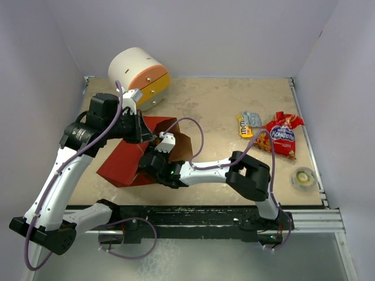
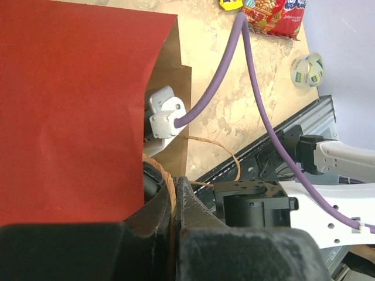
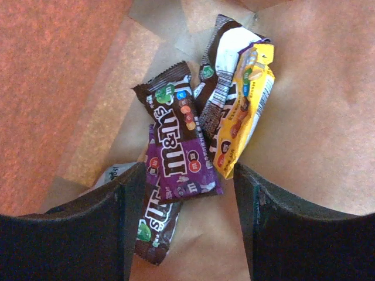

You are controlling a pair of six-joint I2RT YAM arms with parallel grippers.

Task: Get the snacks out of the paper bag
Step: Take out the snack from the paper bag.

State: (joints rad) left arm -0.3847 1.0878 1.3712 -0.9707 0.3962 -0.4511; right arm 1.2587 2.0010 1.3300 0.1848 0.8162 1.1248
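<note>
The table [image 1: 222,111] has a beige, marbled top, walled in pale grey on three sides; a red paper bag [image 1: 120,164] lies on its side left of the middle, its brown-lined mouth turned to the right; a white drum-shaped drawer unit [image 1: 137,73] with orange and yellow fronts stands in the far left corner; on the right lies a red snack bag [image 1: 283,136], with a yellow packet [image 1: 242,126] and a small grey packet [image 1: 252,118] just beside it; a roll of tape [image 1: 304,178] sits nearer the front right edge.
</note>
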